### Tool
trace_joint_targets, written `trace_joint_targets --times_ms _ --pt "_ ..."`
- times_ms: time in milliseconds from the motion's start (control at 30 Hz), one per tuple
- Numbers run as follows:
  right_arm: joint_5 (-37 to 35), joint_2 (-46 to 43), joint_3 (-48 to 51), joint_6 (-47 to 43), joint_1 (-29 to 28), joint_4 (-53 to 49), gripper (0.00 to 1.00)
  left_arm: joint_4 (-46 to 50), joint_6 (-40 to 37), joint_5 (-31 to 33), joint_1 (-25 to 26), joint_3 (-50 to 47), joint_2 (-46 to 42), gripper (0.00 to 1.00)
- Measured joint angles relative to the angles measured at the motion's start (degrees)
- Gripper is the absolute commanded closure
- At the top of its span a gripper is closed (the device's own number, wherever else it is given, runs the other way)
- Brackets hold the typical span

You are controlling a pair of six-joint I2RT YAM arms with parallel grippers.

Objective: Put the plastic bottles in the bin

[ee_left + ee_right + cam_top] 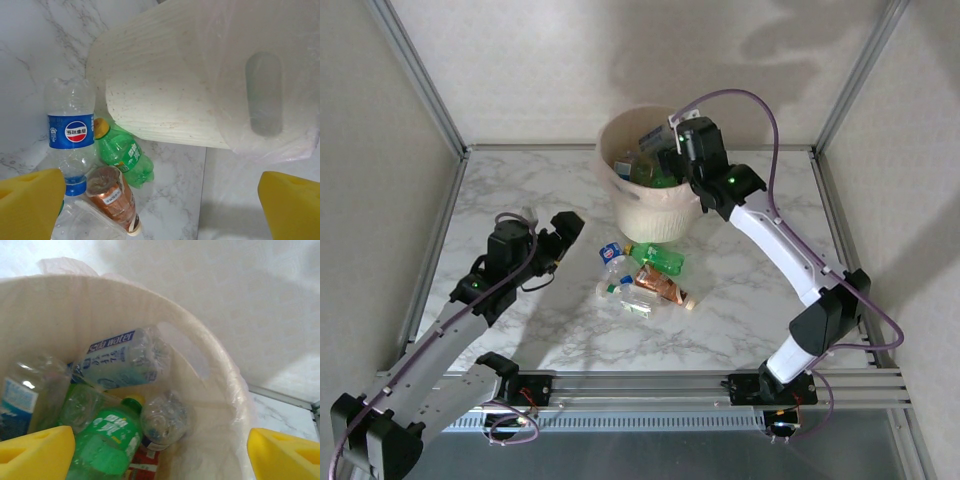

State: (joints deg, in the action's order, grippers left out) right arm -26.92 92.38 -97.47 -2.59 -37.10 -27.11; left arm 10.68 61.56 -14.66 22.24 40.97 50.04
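Observation:
The bin point(642, 210) is a round cream bucket with a bag liner at the back middle of the table. My right gripper point(667, 160) hangs over its mouth, open, with nothing between the yellow pads point(35, 451). Below the right gripper point(160, 455) lie a soda-water bottle point(120, 362), a green bottle point(105, 445) and a crushed clear one point(165, 417). On the table in front of the bin lie a clear blue-labelled bottle point(70, 135), a green bottle point(125, 156) and a brown-orange bottle point(112, 197). My left gripper point(160, 210) stands open just left of them point(658, 258).
The bin's wall point(165, 95) with a handle hole point(264, 92) rises close ahead of the left gripper. Another crushed clear bottle point(620, 293) lies beside the brown-orange one. Metal frame posts and white walls enclose the marble table point(750, 300).

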Motion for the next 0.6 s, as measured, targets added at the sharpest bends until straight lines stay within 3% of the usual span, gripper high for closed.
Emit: trace_joint_targets --times_ms 267,600 --pt "0.1 -8.9 1.9 4.7 -10.3 -0.9 0.14 -0.1 0.3 1.7 0.0 -1.0 2.7 0.07" --pt "2.1 -19.2 15.5 16.2 -18.1 -0.4 0.21 -2.7 2.1 3.0 0.5 -2.9 10.7 0.12"
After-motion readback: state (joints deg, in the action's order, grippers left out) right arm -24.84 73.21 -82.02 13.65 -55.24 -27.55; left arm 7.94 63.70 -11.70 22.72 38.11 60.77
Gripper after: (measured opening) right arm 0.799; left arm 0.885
